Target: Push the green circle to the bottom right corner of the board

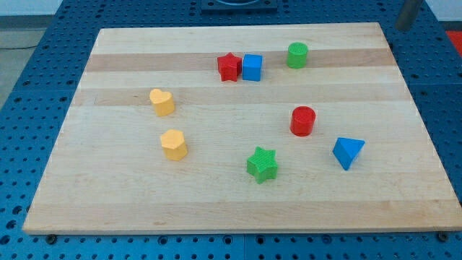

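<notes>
A blue perforated tabletop point(43, 43) carries a pale wooden board point(216, 195) with eight small plastic blocks on it. The green circle, a short upright cylinder point(297, 55), stands near the board's top edge, right of centre and well apart from the bottom right corner. To the view's left of the green circle sit a blue cube point(252, 67) and a red star point(229, 66), touching each other. Below the green circle stands a red cylinder point(303, 120), with a blue triangle point(348, 152) lower right of it and a green star point(262, 164) lower left. Far left of the green circle are a yellow heart point(162, 102) and a yellow hexagon-like block point(174, 144). There are no jaws; a blurred grey rod point(408, 13) shows at the view's top right, my tip cannot be made out.
</notes>
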Robot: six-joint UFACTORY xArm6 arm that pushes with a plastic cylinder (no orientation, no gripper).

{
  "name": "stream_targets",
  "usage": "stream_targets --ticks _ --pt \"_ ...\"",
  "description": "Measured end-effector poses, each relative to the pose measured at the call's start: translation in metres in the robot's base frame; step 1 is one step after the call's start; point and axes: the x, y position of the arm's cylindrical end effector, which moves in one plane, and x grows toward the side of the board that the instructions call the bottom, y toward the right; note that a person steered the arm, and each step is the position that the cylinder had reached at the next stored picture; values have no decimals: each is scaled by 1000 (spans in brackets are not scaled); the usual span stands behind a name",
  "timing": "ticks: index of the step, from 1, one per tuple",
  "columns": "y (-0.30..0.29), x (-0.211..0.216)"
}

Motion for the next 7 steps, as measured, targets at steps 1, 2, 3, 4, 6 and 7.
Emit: stream_targets --ticks 1,2,3,4,6,7 --pt "-1 3" --pt "-3 3" --pt "-42 12" --pt "-101 8" --pt "-244 7" --pt "-247 7"
